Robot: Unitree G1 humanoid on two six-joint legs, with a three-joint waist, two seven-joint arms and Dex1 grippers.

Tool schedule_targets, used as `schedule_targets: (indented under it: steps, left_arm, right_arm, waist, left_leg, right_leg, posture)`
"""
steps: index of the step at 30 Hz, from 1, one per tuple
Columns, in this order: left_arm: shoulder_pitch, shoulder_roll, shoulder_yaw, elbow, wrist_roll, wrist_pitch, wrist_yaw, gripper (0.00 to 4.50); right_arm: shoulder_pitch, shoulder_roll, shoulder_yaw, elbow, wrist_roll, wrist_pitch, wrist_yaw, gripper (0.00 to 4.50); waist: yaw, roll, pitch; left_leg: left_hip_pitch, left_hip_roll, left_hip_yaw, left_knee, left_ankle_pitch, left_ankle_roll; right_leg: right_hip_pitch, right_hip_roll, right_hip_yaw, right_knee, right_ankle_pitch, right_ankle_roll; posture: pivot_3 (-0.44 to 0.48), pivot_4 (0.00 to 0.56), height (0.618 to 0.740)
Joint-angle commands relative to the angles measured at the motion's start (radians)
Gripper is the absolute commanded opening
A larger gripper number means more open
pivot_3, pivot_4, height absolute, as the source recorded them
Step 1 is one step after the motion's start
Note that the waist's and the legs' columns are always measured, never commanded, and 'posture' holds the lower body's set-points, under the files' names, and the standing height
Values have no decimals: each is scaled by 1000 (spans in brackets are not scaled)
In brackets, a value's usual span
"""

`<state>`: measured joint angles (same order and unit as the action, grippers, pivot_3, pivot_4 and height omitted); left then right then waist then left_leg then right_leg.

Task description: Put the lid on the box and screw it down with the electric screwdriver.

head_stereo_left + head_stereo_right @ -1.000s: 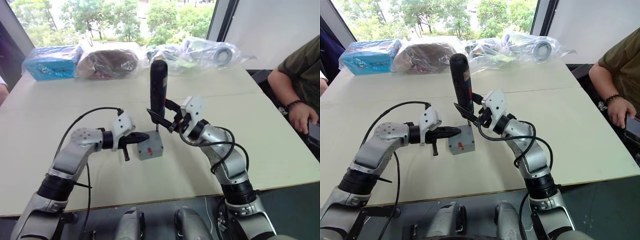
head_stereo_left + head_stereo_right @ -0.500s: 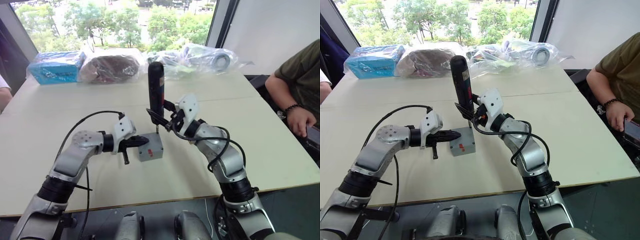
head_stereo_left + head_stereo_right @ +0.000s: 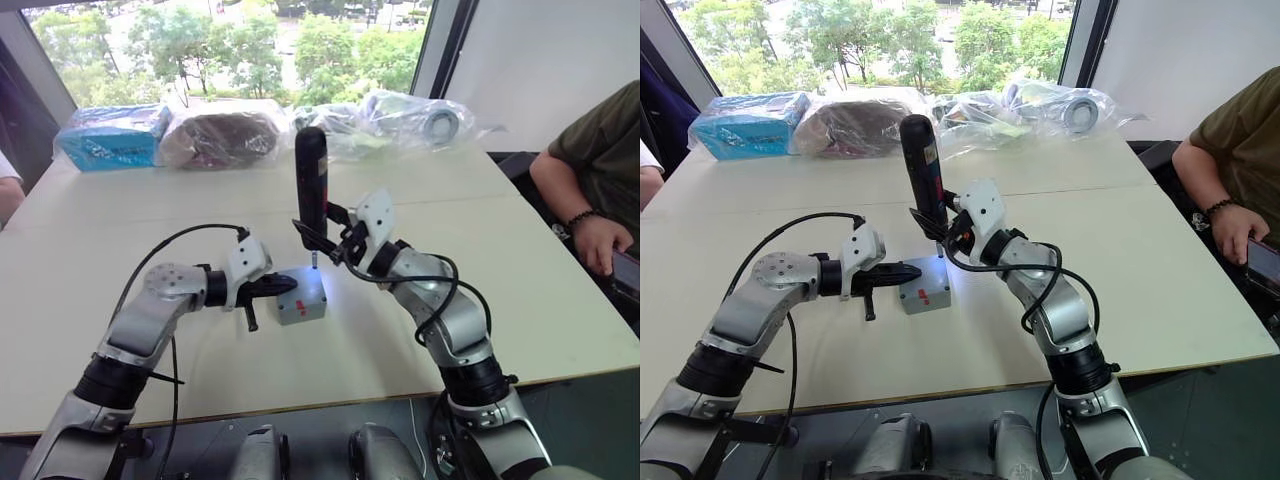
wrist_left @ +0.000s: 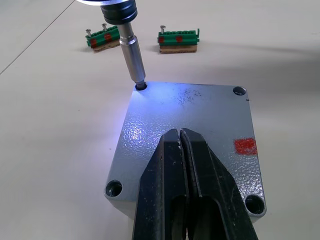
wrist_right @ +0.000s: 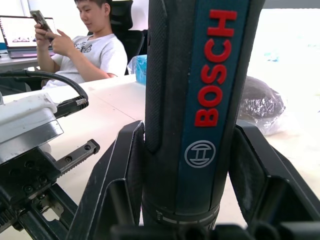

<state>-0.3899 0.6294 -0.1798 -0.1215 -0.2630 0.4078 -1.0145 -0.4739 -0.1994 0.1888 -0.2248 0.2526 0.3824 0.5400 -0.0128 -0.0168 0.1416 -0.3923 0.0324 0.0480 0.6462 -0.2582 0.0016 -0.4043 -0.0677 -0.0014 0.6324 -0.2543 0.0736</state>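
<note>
Now: bit in the corner hole, slip is the risk

Already the lid (image 4: 192,135) sits flush on the box (image 3: 301,297), which rests on the counter (image 3: 520,260). The left jaws (image 4: 181,150) are closed with nothing between them, their tips pressing down on the lid's middle. Just beyond those tips, the electric screwdriver (image 3: 311,185) stands upright, gripped by the right jaws (image 3: 330,243), its bit seated in a far corner hole under a blue glow. If the tool tilts, the bit could cam out and skate across the lid. If the left press eases, torque could spin the box. Past the bit lie two green circuit pieces (image 4: 178,40).
</note>
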Motion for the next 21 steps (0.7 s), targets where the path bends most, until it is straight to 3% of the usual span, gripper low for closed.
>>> schedule_targets:
  steps: [1, 8, 11, 17, 21]
  left_arm:
    - [20, 19, -4, -31, 1, 21, -9, 0]
    - [22, 31, 24, -107, -22, 50, 4, 0]
    - [21, 59, 64, -181, -59, 75, -7, 0]
    - [-9, 115, 174, -282, -191, 152, -31, 0]
    - [-11, 161, 223, -313, -233, 157, -51, 0]
  right_arm:
    - [-53, -8, -75, -126, 106, 103, -2, 1844]
    - [-276, -57, -302, -199, 331, 392, -125, 1844]
    - [-377, -199, -352, -123, 344, 650, -170, 1844]
    - [-503, -490, -213, 55, 318, 1046, -118, 1844]
    - [-502, -648, 5, 130, 252, 1039, -21, 1844]
  waist:
    - [0, 1, 2]
    - [1, 6, 9]
    - [1, 5, 11]
    - [0, 4, 23]
    - [-5, 6, 27]
  left_leg:
    - [-1, 0, 0, 0, 0, 0]
    - [-19, -1, 1, 2, 1, -1]
    - [-19, -2, 1, 1, 1, -1]
    - [-24, -3, 1, 1, 1, -1]
    - [-33, -2, 1, 2, 1, 0]
  right_leg:
    - [-1, -1, 0, 0, 0, 0]
    - [-20, -3, 0, 2, 2, 0]
    - [-20, -2, -1, 1, 2, 0]
    - [-23, -5, -2, 0, 2, -1]
    - [-31, 1, -1, 0, 3, 2]
  posture:
    - [0, 150, 740]
    - [0, 150, 740]
    - [0, 150, 740]
    - [0, 150, 740]
    - [0, 150, 740]
